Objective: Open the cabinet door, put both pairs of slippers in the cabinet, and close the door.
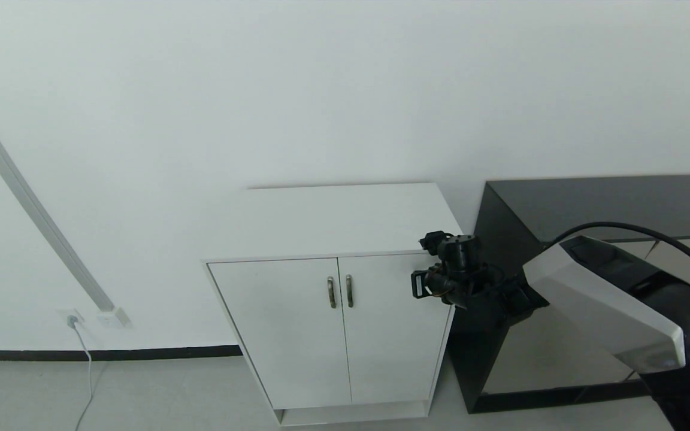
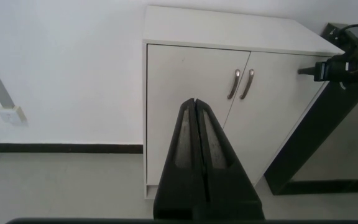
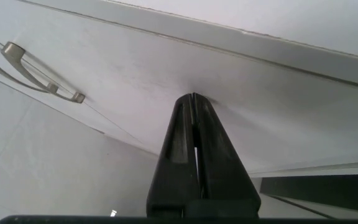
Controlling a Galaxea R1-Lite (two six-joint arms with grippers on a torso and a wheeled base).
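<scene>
**Right pincer** (image 1: 418, 284): its two black fingers are pressed together and hold nothing. It sits at the upper right corner of the cabinet (image 1: 345, 218), in front of the right door (image 1: 393, 341) and just beneath the top board. In the right wrist view the tips (image 3: 193, 97) lie right at the door face. Whether they touch it cannot be told. The left wrist view shows this pincer (image 2: 311, 71) farther off, at the same corner.

**Left pincer** (image 2: 195, 102): its fingers are also together and hold nothing. It is held well apart from the cabinet and points toward the front of the left door (image 2: 188, 112).

**Cabinet**: a white cabinet that stands on the floor (image 1: 141, 395) with its back to the white wall (image 1: 321, 90). Both doors are shut, the left door (image 1: 279, 335) meeting the right one along the middle seam, so the inside is hidden. Two upright metal handles (image 1: 340, 291) sit side by side at that seam, near the upper edge of the doors, and neither pincer touches them. The top board is bare.

**Surroundings**: a second cabinet (image 1: 590, 200) with a black frame and top stands just beside the cabinet's right side. To the cabinet's left, a pale strip (image 1: 27, 203) runs slantwise down the wall to a small box. Next to that box is a socket (image 1: 72, 317), from which a cable (image 1: 88, 365) hangs to the floor. A dark skirting (image 1: 141, 353) lines the foot of the wall.
</scene>
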